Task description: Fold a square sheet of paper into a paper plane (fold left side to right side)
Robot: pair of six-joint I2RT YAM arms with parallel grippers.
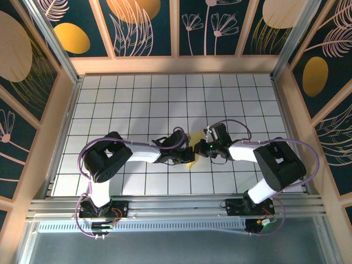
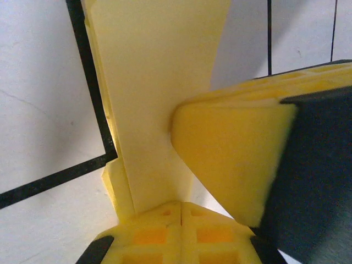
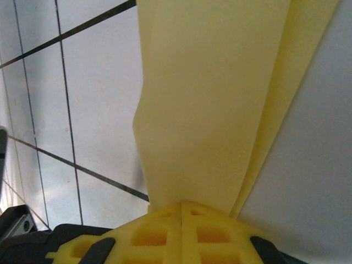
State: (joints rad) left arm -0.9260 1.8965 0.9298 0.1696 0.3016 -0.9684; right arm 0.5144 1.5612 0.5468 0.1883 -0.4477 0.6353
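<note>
Both arms meet near the middle of the worktop (image 1: 137, 99), toward its near edge, with the yellow paper (image 1: 192, 161) between them. The paper is already folded: a narrow, layered strip with long creases, no longer a square. The right end effector (image 3: 181, 208) is clenched on one tapering end. The left end effector (image 2: 181, 206) is clenched at the paper's edge; whether it pinches or presses is unclear. Judgement: late stage, with final creasing and release remaining.

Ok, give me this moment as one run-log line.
folded yellow paper: layered, pinched from two sides | left jaws: shut on it | right jaws: shut on it
</note>
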